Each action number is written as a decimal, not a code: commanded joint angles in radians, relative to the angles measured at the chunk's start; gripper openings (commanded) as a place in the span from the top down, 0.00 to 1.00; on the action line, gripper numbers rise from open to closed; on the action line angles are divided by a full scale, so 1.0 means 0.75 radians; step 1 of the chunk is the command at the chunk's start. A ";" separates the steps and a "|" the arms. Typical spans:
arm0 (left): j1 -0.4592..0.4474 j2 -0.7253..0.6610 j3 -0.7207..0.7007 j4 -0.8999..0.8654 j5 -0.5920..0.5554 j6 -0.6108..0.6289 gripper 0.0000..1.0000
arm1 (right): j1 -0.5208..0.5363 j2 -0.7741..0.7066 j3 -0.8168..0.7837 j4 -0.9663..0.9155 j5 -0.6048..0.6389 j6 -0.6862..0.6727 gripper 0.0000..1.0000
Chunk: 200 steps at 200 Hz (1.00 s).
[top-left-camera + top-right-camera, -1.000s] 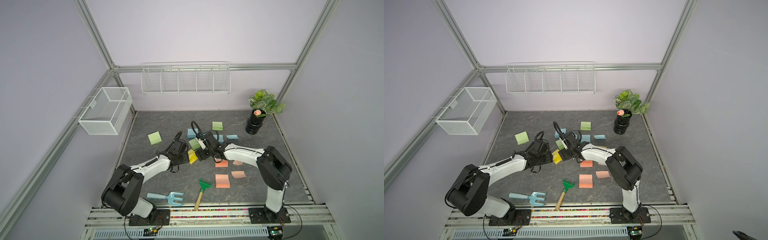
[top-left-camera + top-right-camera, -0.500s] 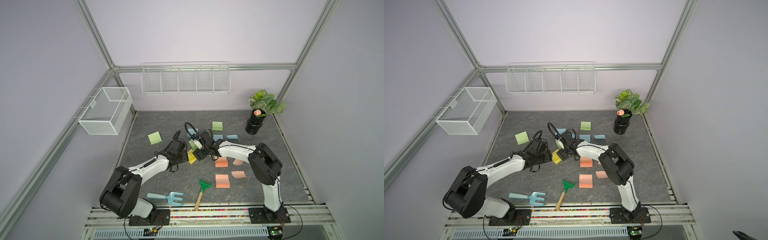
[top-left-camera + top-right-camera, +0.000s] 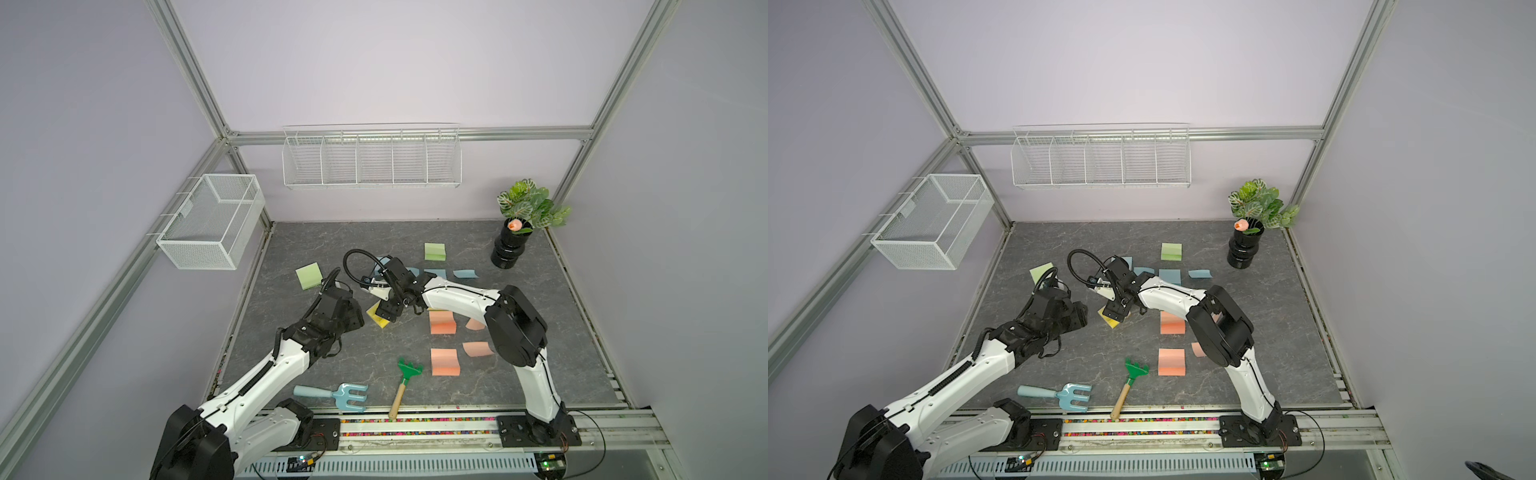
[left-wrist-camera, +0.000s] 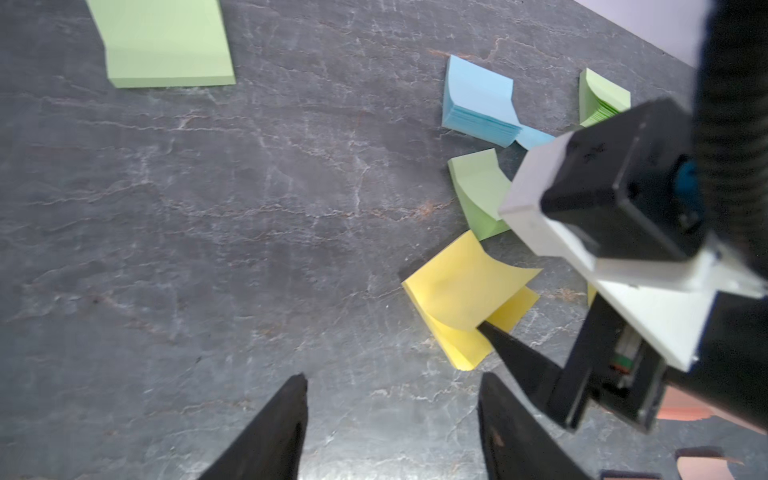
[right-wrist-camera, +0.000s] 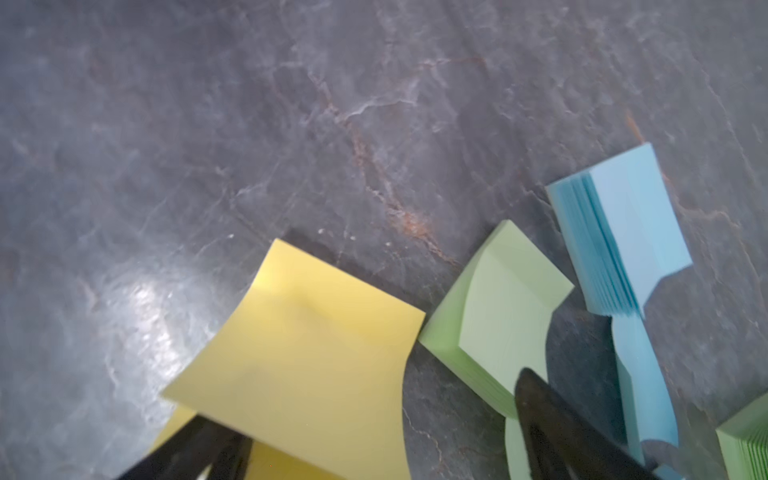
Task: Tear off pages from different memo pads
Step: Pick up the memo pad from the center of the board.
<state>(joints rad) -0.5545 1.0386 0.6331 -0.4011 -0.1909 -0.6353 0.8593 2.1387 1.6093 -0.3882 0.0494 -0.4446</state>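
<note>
Slate tabletop (image 4: pixel 208 208): curled yellow page (image 4: pixel 465 282) against right gripper (image 3: pixel 387 314)

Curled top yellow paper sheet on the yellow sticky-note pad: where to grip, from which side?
Pinch the lifted free edge of the curled yellow paper sheet, one finger under, one on top. Come from the open side, opposite the edge stuck to the thick yellow sticky-note pad: there the sheet arches clear of the block, leaving a gap beneath.

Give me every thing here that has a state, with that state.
yellow memo pad: lying flat, top page raised.
yellow page: lifted, curled, one edge on the pad.
right gripper: open, one finger under the yellow page.
left gripper: open, empty.
blue memo pad: bent, edges fanned.
green memo pad: bowed.
</note>
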 commanded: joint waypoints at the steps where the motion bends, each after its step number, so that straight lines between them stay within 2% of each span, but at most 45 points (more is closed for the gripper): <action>1: 0.011 -0.082 -0.086 -0.057 -0.068 -0.069 0.33 | 0.006 0.050 0.071 -0.145 -0.142 -0.194 0.13; 9: 0.011 -0.111 -0.111 -0.052 -0.071 -0.082 0.33 | 0.007 0.061 0.090 -0.156 -0.146 -0.215 0.22; 38: 0.011 -0.187 -0.179 -0.023 -0.082 -0.092 0.32 | 0.005 0.083 0.113 -0.136 -0.140 -0.288 0.80; 56: 0.011 -0.192 -0.189 -0.023 -0.072 -0.090 0.32 | 0.004 0.101 0.165 -0.225 -0.208 -0.339 0.93; 89: 0.011 -0.191 -0.214 0.016 -0.021 -0.075 0.32 | -0.003 0.043 0.184 -0.346 -0.392 -0.392 0.94; 129: 0.011 -0.209 -0.211 0.089 0.139 -0.010 0.30 | -0.005 -0.163 0.051 -0.360 -0.531 -0.401 0.94; 149: 0.011 -0.242 -0.226 0.163 0.276 0.040 0.30 | -0.011 -0.274 0.003 -0.401 -0.630 -0.394 0.94; 200: 0.011 -0.456 -0.362 0.390 0.529 0.067 0.28 | -0.011 -0.422 0.009 -0.590 -0.855 -0.400 0.94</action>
<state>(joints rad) -0.5499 0.7700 0.4004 -0.2108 0.0868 -0.6128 0.8581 1.8557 1.6211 -0.7326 -0.4606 -0.7300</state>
